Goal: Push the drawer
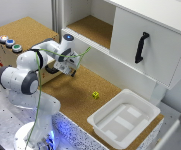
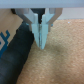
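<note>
The brown box (image 1: pixel 25 31) with a cork top and three coloured buttons stands at the exterior view's left. My arm covers most of its drawer (image 1: pixel 51 70); only its black handle and a light-brown bit show beside the hand. A dark band, the drawer's black handle (image 2: pixel 15 56), shows in the wrist view, sticking out above the cork mat close beside the fingertips. My gripper (image 1: pixel 72 73) (image 2: pixel 42 44) points down at the cork mat (image 1: pixel 82 100) just off the box's side. Its fingers are shut together with nothing between them. Whether they touch the handle I cannot tell.
A small yellow cube (image 1: pixel 96 94) lies on the cork mat. A white plastic bin (image 1: pixel 124 118) sits at the front right. Behind stands a white cabinet with a black-handled door (image 1: pixel 141 47) and an open cork shelf (image 1: pixel 92 27).
</note>
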Available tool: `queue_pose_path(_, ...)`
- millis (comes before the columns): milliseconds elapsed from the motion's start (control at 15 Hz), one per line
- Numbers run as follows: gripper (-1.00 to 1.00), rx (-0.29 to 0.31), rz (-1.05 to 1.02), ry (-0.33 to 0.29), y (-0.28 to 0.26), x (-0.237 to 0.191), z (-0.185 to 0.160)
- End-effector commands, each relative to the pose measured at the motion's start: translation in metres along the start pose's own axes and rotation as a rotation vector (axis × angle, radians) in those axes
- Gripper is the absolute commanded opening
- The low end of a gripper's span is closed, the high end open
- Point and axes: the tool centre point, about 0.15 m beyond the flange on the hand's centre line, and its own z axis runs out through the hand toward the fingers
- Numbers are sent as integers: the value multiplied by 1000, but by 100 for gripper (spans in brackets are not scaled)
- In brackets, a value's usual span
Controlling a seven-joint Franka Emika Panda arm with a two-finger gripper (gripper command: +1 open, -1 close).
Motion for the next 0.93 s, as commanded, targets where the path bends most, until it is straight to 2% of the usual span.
queue_pose_path(0, -100, 5, -38, -82, -59, 48, 28)
queue_pose_path(600, -100, 43, -131, -68, -128, 81, 49)
queue_pose_path(733, -100, 34, -117, -59, -126, 77, 47)
queue_pose_path(867, -100, -3, -77, -49, -111, 69, 37)
